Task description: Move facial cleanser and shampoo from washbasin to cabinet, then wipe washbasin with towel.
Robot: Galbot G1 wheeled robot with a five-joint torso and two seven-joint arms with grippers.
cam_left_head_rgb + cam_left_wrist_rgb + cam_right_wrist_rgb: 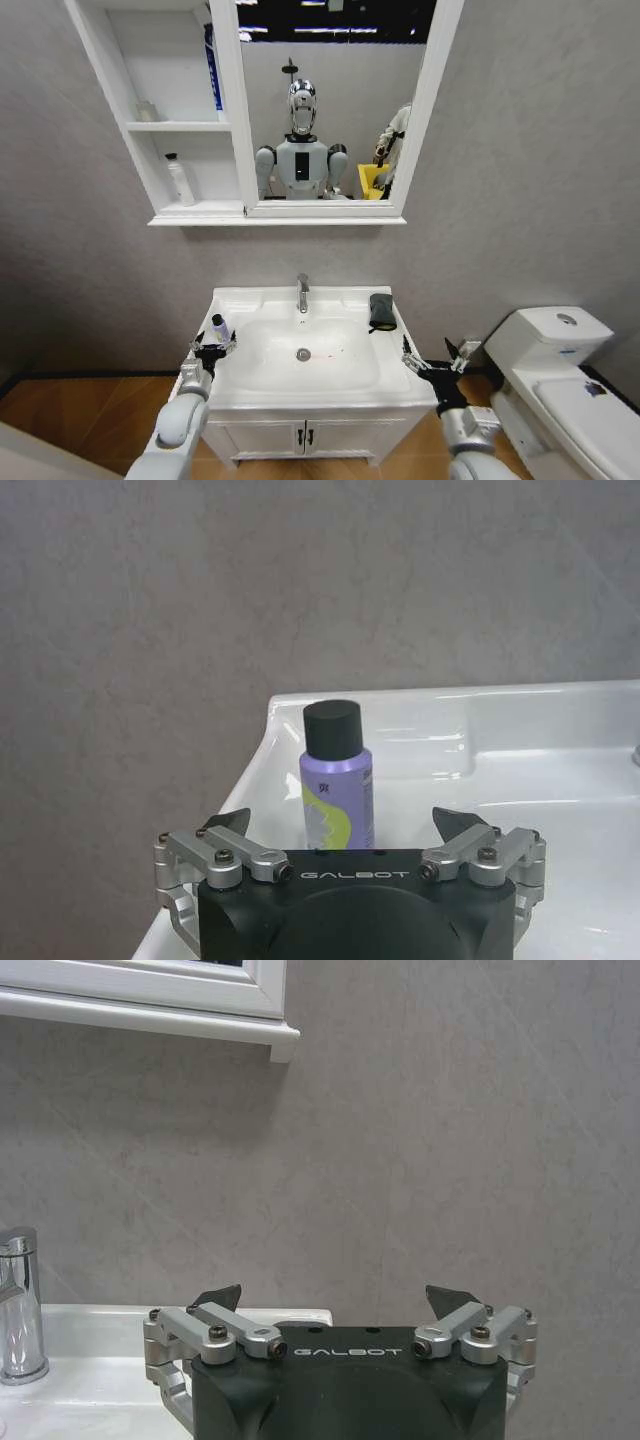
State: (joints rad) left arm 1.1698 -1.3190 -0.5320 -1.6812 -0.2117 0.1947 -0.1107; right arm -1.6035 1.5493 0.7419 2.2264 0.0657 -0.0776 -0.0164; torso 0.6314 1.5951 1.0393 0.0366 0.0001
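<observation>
- cabinet (180,120) hangs on the wall above the washbasin, open shelves joined to the left side of the mirror; a white bottle (181,181) already stands upright on the lower shelf, so I judge one of the two items is put away; something blue (212,68) stands on the upper shelf against the mirror frame, can't tell what
- washbasin (250,400) sits centred below, tap (302,293) at the back, drain in the bowl; its flat rim acts as the worktop for what's left
- left tool (211,349) is at the left rim, jaws spread wide on either side of the bottle, not touching it; wrist view puts the bottle dead centre between the fingertips, reads as a lined-up pre-grasp
- right tool (437,357) hangs off the right front corner of the basin, jaws wide, holding nothing; parked clear so it doesn't crowd the left arm, my guess
- towel (381,311), dark and folded, lies on the right rear rim beside the tap, well apart from both tools; sits on the right arm's side, handy for the wipe step, not yet started
- purple bottle (337,780) with black cap stands upright on the left rim, near the basin's outer edge; upright and free on both sides, so a side pinch looks straightforward
</observation>
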